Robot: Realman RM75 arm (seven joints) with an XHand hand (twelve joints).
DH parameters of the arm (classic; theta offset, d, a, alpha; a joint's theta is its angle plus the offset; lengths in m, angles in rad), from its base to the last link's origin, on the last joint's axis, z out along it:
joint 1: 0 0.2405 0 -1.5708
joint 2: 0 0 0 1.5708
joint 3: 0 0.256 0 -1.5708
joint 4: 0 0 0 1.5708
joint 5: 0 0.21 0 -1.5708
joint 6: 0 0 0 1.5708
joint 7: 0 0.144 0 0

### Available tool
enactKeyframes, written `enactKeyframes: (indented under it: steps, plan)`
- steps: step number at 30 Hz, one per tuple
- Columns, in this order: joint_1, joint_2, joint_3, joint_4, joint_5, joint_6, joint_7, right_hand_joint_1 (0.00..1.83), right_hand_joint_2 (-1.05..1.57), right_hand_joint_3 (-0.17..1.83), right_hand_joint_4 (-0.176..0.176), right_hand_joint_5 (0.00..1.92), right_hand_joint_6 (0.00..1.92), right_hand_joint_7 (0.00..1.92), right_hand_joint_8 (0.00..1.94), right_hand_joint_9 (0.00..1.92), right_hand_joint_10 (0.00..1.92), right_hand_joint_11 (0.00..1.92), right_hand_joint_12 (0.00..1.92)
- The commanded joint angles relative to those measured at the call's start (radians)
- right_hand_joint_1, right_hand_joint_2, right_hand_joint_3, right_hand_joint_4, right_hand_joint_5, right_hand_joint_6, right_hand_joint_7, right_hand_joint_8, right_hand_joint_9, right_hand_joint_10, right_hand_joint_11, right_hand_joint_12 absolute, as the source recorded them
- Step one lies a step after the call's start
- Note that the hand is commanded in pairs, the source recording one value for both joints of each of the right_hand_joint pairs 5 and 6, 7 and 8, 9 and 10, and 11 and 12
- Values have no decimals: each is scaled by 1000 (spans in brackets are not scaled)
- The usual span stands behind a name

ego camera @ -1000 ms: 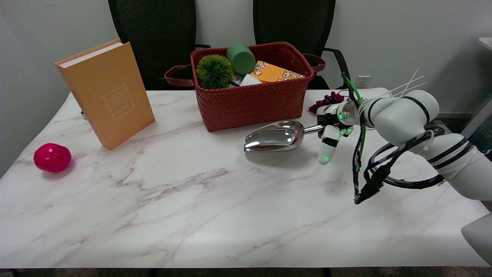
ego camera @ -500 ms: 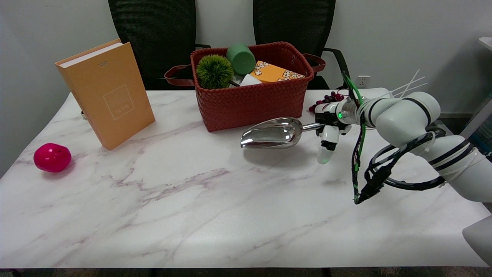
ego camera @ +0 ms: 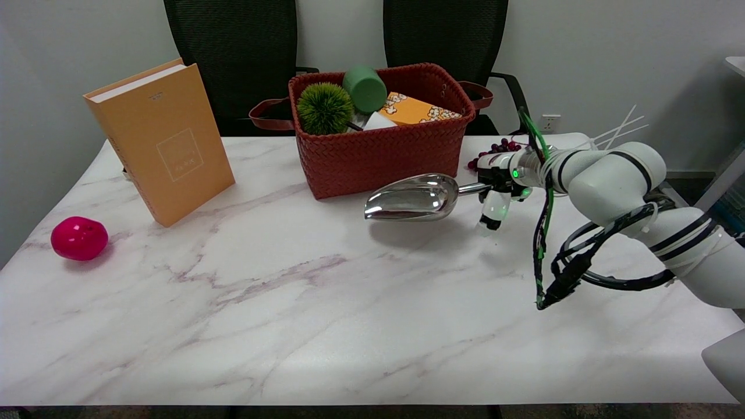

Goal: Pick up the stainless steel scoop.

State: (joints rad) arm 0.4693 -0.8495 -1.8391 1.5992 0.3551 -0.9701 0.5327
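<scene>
The shiny stainless steel scoop (ego camera: 412,198) hangs a little above the marble table, just in front of the red basket, its bowl pointing left and its shadow on the tabletop below. My right hand (ego camera: 499,187) grips the scoop's thin handle at its right end, with one white finger hanging down below the handle. The handle's end is hidden inside the hand. The arm reaches in from the lower right, wrapped in black and green cables.
A red woven basket (ego camera: 384,152) with a green ball, a green cup and an orange box stands right behind the scoop. Dark grapes (ego camera: 495,151) lie behind the hand. An orange book (ego camera: 166,145) leans at the left, a pink ball (ego camera: 79,237) near the left edge.
The hand has lifted the scoop higher off the table and slightly toward the basket. The hanging finger has curled in a little.
</scene>
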Motion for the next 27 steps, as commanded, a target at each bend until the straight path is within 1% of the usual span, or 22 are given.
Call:
enactKeyframes:
  steps: [1, 4, 6, 12, 15, 23, 27]
  plan:
    - [-53, 4, 53, -3, -9, 64, 43, 1186, -72, 1092, 0, 1905, 1905, 1920, 1920, 1713, 1713, 1902, 1902]
    - [-71, 6, 76, -3, -5, 76, 59, 1172, 21, 1162, 0, 1906, 1906, 1920, 1920, 1714, 1714, 1893, 1893]
    - [-82, 6, 89, -5, -2, 84, 62, 1093, 299, 1261, 0, 1899, 1899, 1920, 1920, 1709, 1709, 1885, 1885]
    - [-121, 8, 126, -3, -2, 110, 65, 1024, 518, 1211, 0, 1877, 1877, 1920, 1920, 1703, 1703, 1881, 1881]
    - [-139, 9, 145, 3, 0, 121, 65, 1021, 576, 1168, 0, 1874, 1874, 1920, 1920, 1700, 1700, 1877, 1877]
    - [-188, 9, 201, 29, 0, 151, 65, 1044, 637, 1137, 0, 1859, 1859, 1920, 1920, 1696, 1696, 1865, 1865]
    - [-245, 9, 275, 64, 0, 184, 66, 1058, 633, 1145, 0, 1850, 1850, 1920, 1920, 1695, 1695, 1861, 1861]
